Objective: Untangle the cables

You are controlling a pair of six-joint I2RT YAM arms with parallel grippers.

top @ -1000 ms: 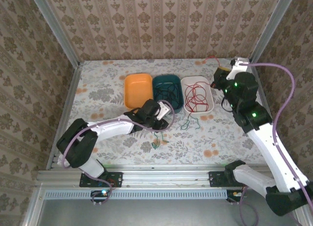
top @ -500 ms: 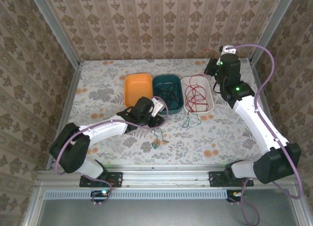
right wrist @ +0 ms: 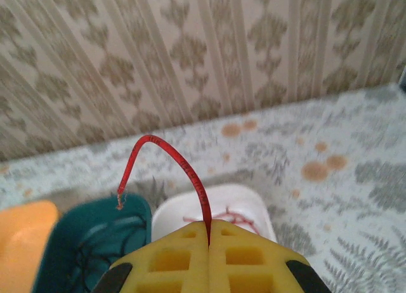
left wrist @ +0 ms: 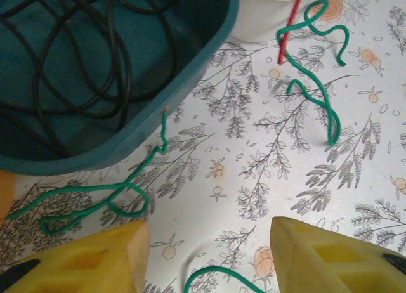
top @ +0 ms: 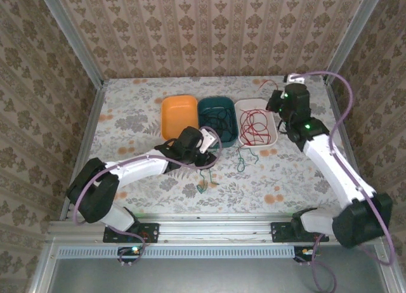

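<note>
My right pincer, clamped on a red cable, hovers by the white tray of red cables, centre right. The teal tray, centre, holds black cables. My left pincer gapes over green cables on the table.

Ahead of the left gripper, whose fingers stand apart, bare table lies free toward 12 o'clock. The teal tray walls off 10 o'clock. A green cable and a red cable cross 1 o'clock.
</note>
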